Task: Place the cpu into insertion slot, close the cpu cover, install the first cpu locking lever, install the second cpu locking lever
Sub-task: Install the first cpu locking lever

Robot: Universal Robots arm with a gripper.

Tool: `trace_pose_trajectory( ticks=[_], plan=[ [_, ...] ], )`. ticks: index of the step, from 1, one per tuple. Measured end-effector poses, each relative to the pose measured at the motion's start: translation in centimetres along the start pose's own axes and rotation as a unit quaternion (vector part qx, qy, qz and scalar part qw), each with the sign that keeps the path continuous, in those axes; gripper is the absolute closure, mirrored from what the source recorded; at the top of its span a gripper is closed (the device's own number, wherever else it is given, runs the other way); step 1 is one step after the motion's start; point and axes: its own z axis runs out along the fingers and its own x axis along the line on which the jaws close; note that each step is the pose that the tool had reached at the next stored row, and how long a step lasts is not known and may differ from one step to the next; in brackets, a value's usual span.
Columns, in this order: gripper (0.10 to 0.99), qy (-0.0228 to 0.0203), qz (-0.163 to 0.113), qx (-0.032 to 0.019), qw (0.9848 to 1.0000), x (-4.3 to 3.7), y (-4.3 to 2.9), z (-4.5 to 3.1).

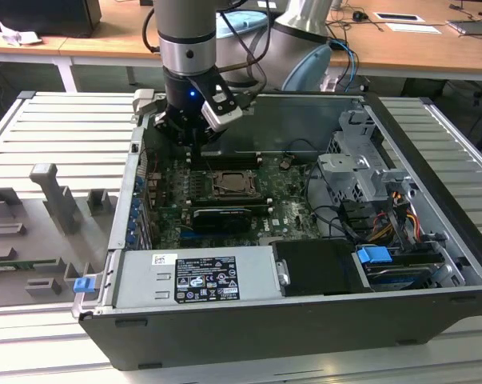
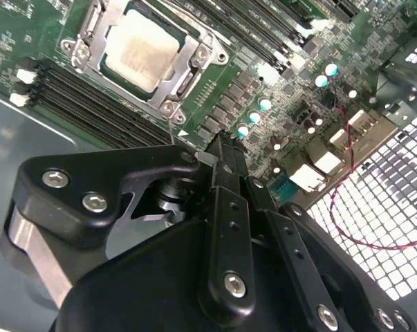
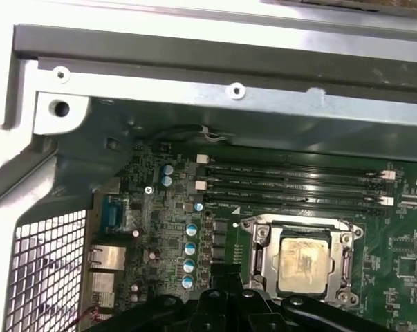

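cpu (image 3: 303, 266) edges sit hidden under cpu cover (image 3: 261, 250).

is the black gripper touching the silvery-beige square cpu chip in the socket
Apart. In the second wrist view the black gripper ends short of the silvery-beige square cpu, with green board showing between them.
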Motion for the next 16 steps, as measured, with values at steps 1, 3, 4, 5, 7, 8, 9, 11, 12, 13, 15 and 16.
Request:
trace_pose_trajectory(
  ticks=[1, 3, 4, 5, 7, 8, 9, 11, 12, 13, 15, 16],
  plan=[
    [0.98, 0.0, 0.0, 0.0, 1.0, 0.17, 0.01, 0.03],
    [0.98, 0.0, 0.0, -0.0003, 1.0, 0.86, 0.35, 0.15],
    [0.98, -0.0001, 0.0, -0.0003, 1.0, 0.85, 0.52, 0.18],
    [0.98, -0.0001, 0.0, -0.0003, 1.0, 0.83, 0.71, 0.2],
    [0.98, -0.0001, 0.0, -0.0003, 1.0, 0.78, 1.4, 0.28],
    [0.98, -0.0001, 0.0, -0.0003, 1.0, 0.76, 1.68, 0.33],
    [0.98, -0.0001, 0.0, -0.0003, 1.0, 0.75, 1.85, 0.37],
    [0.98, -0.0001, 0.001, -0.0003, 1.0, 0.7, 2.2, 0.46],
    [0.98, -0.0001, 0.002, -0.0003, 1.0, 0.66, 2.26, 0.48],
    [0.98, -0.0002, 0.004, -0.0001, 1.0, 0.64, 2.26, 0.48],
    [0.98, -0.0002, 0.005, -0.0002, 1.0, 0.6, 2.26, 0.5],
    [0.98, -0.0002, 0.005, -0.0002, 1.0, 0.48, 2.29, 0.51]
  ],
)
